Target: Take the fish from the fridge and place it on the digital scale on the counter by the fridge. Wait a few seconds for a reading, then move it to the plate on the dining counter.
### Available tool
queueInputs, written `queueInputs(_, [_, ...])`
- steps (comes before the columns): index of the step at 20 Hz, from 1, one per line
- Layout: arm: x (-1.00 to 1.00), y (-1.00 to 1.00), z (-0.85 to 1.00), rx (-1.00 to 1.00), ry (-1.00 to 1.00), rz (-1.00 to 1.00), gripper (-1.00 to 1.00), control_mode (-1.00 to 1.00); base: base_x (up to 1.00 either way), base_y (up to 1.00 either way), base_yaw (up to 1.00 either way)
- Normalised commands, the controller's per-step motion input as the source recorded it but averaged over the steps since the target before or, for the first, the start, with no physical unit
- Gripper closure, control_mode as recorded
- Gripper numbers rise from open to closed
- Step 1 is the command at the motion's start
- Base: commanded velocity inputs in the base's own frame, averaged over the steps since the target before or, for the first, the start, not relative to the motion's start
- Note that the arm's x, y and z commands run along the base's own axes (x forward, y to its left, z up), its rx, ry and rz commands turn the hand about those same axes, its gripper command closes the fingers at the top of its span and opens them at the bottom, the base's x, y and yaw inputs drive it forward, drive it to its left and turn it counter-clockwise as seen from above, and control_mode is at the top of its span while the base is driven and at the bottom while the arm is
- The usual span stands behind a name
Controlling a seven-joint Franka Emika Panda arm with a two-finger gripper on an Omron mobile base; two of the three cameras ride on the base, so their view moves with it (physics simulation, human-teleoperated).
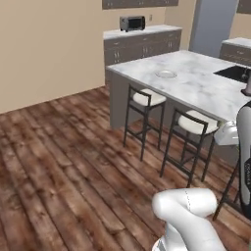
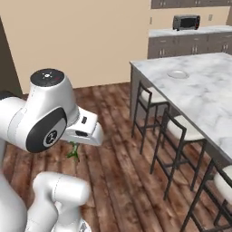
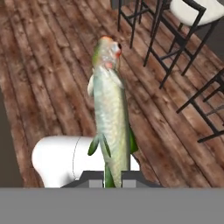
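— Marble first, since it is the biggest thing ahead: the dining counter [image 1: 196, 86] runs away to the right, stools tucked under its edge, and the plate [image 1: 165, 74] sits on its far end, well apart from the arm. Where is the cargo?

— In the gripper [image 3: 113, 175], out over the wooden floor [image 3: 52, 74]. The fish [image 3: 110, 118] hangs pinched at its tail end between the two fingers, so the pincer is narrow, closed on it.

— Which way does it point?

— Its long axis runs straight out along the gripper, head farthest from the fingers, belly fins near them. In the right base view a green scrap [image 2: 74, 152] peeks below the hand.

— How will it handle?

— Light and slim, I judge, probably slick-skinned. A tail grip lets the body swing; holding nearer mid-body would steady it before setting it flat on the plate.
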Motion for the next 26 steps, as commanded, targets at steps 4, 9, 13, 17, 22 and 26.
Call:
queueInputs(4, [0.00, 0.00, 0.00, 0.00, 0.00, 0.00, 1.00, 1.00, 1.00, 0.44, -0.34])
queueInputs(9, [0.00, 0.00, 0.00, 0.00, 0.00, 0.00, 1.00, 1.00, 1.00, 0.72, -0.42])
queueInputs(13, [0.00, 0.00, 0.00, 0.00, 0.00, 0.00, 1.00, 1.00, 1.00, 0.73, -0.46])
queueInputs(17, [0.00, 0.00, 0.00, 0.00, 0.00, 0.00, 1.00, 1.00, 1.00, 0.76, -0.46])
queueInputs(22, [0.00, 0.00, 0.00, 0.00, 0.00, 0.00, 1.00, 1.00, 1.00, 0.81, -0.47])
queueInputs(26, [0.00, 0.00, 0.00, 0.00, 0.00, 0.00, 1.00, 1.00, 1.00, 0.80, -0.46])
